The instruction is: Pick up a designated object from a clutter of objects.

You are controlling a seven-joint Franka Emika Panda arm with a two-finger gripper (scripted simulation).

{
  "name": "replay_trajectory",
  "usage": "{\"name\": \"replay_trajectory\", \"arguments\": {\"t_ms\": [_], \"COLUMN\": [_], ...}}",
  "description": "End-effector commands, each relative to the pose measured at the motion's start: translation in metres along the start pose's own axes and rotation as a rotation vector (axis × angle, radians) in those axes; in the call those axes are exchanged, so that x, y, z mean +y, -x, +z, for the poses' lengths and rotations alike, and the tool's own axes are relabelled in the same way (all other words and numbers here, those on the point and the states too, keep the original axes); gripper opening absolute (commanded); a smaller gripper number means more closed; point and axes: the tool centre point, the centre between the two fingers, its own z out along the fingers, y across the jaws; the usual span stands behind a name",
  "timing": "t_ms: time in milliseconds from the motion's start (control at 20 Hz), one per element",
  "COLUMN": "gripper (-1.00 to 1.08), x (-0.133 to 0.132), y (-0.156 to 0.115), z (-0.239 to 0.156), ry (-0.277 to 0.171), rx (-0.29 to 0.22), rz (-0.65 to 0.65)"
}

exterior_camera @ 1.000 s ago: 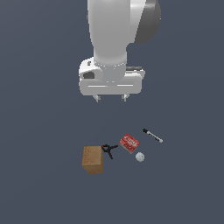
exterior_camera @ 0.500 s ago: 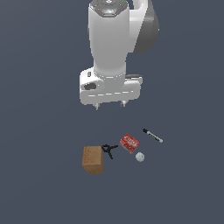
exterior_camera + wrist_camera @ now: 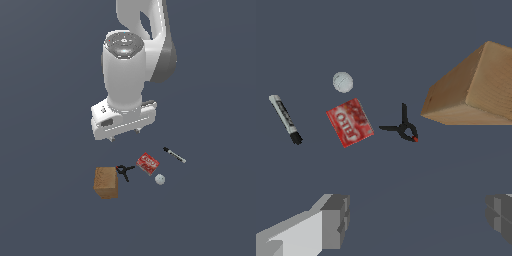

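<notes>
1. Gripper (image 3: 123,135) hangs above the pile with its fingers (image 3: 336,220) spread wide, nothing in them.
2. The clamp (image 3: 124,171) lies on the floor just beside the block (image 3: 106,182), between it and the red packet (image 3: 148,163).
3. Ball (image 3: 160,179) sits near the packet; the pen (image 3: 174,155) is a bit further out.

You could make out white lettering on the red flat packet (image 3: 350,122) in the wrist view, but it was turned sideways and too coarse to read with any certainty. The marker pen (image 3: 285,118) carried dark marks on its white barrel, none legible.
</notes>
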Motion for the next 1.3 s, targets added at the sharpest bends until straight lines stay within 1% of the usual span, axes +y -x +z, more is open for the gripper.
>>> {"name": "replay_trajectory", "arguments": {"t_ms": [0, 900, 1250], "gripper": [1.0, 1.0, 1.0], "x": [0.003, 0.021, 0.024], "y": [-0.006, -0.037, -0.042], "z": [0.013, 0.115, 0.147], "ry": [0.003, 0.01, 0.009], "rx": [0.001, 0.014, 0.022], "rz": [-0.067, -0.541, -0.685]}}
